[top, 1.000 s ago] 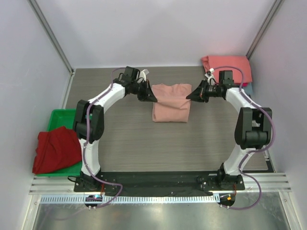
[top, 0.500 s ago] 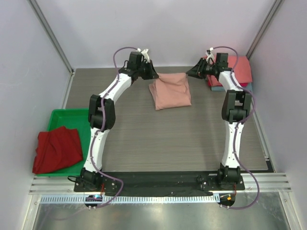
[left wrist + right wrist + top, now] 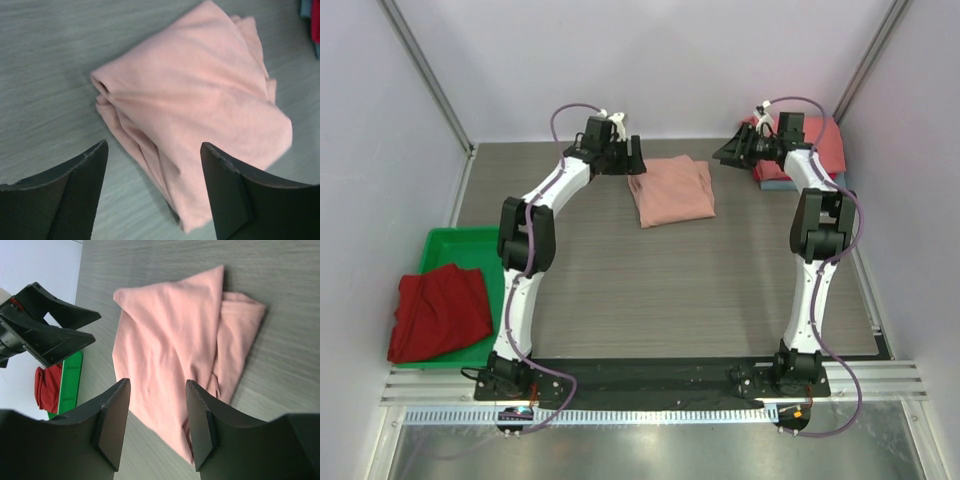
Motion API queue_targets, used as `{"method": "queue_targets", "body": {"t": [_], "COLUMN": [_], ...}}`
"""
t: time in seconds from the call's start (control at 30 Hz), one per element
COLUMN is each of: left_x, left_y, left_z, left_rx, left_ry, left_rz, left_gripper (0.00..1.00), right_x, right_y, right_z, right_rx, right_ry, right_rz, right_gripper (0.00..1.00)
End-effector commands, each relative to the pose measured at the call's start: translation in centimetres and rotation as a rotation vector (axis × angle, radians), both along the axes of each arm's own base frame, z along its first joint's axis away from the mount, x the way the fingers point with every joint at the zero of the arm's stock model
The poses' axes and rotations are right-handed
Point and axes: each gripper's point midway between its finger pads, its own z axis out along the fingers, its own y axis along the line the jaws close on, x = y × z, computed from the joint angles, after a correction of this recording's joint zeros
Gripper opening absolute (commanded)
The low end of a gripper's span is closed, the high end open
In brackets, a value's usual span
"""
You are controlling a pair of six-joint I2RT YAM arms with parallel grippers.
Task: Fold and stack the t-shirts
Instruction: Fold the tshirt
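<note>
Here the dusty-pink cotton t-shirt (image 3: 670, 190) lies folded into a loose, lumpy rectangle with uneven layered edges, at the far middle of the grey wood-grain table (image 3: 620, 290). The left gripper (image 3: 154, 147) hangs just off its left side, jaws wide and empty. The right gripper (image 3: 157, 384), off its right side, is parted too, holding nothing.

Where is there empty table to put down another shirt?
The big bare stretch of table lies between the pink shirt and the black base rail. There is also room at the back left, between the left tool and the green tray. The back right is crowded: the shirt stack and the right tool sit close together.
</note>
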Motion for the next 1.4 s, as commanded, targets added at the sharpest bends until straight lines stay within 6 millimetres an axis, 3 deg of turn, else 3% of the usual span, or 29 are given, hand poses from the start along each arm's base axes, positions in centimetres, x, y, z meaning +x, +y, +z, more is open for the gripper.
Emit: {"method": "queue_targets", "body": {"t": [0.0,0.07,0.1,0.13,0.2,0.23,0.4,0.53,0.63,0.77,0.9,0.93,1.07,1.1,1.23,1.37], "left_x": [-2.7,-4.2,-4.7,-5.9,-6.2,-6.6,-8.2,-10.1,-10.5,-9.8,-9.4,-9.3,-10.6,-11.0,-13.0,-13.6], "left_y": [-0.9,-1.7,-1.9,-2.7,-2.0,-1.9,-1.1,-2.8,-3.6,-2.7,-2.0,-1.9,-0.8,-0.5,0.1,0.0], "left_z": [6.0,6.0,6.0,6.4,5.7,5.6,2.6,1.9,2.4,1.1,0.6,0.4,-0.5,0.3,-0.5,-1.1], "left_rx": [-0.052,-0.108,-0.141,-0.202,-0.234,-0.255,-0.258,-0.229,-0.235,-0.26,-0.301,-0.308,-0.267,-0.259,-0.227,-0.188], "left_ry": [-0.058,-0.015,0.006,0.04,0.076,0.096,0.175,0.181,0.174,0.23,0.282,0.303,0.337,0.327,0.364,0.364], "left_rz": [-0.128,-0.215,-0.252,-0.323,-0.333,-0.347,-0.377,-0.47,-0.491,-0.442,-0.384,-0.36,-0.331,-0.33,-0.34,-0.353], "left_gripper": [0.74,0.65,0.56,0.3,0.07,0.05,0.13,0.09,0.04,0.04,0.44,0.49,0.52,0.5,0.47,0.46], "right_x": [-2.1,-2.4,-2.3,-2.2,-1.7,-1.5,-0.9,-1.3,-1.5,-1.3,-1.6,-1.7,-4.0,-4.6,-7.7,-8.7], "right_y": [-0.4,-0.3,-0.4,-0.4,-0.4,-0.5,-0.2,0.2,0.7,1.9,3.1,3.0,1.7,1.4,0.4,-0.1], "right_z": [1.0,0.2,0.1,-0.2,0.2,0.3,-1.9,-4.0,-4.4,-4.0,-3.5,-3.5,-2.3,-2.3,-2.8,-3.6], "right_rx": [-0.02,-0.021,-0.027,-0.028,-0.029,-0.029,0.001,0.018,0.02,-0.013,-0.014,-0.02,-0.059,-0.067,-0.135,-0.193], "right_ry": [-0.013,0.013,0.012,0.017,0.005,0.005,0.055,0.103,0.106,0.059,0.062,0.062,0.077,0.071,0.07,0.048], "right_rz": [0.036,0.038,0.036,0.036,0.035,0.032,0.04,0.057,0.077,0.107,0.128,0.132,0.174,0.191,0.276,0.326], "right_gripper": [0.54,0.54,0.54,0.53,0.53,0.53,0.54,0.54,0.54,0.53,0.53,0.53,0.51,0.5,0.5,0.49]}}
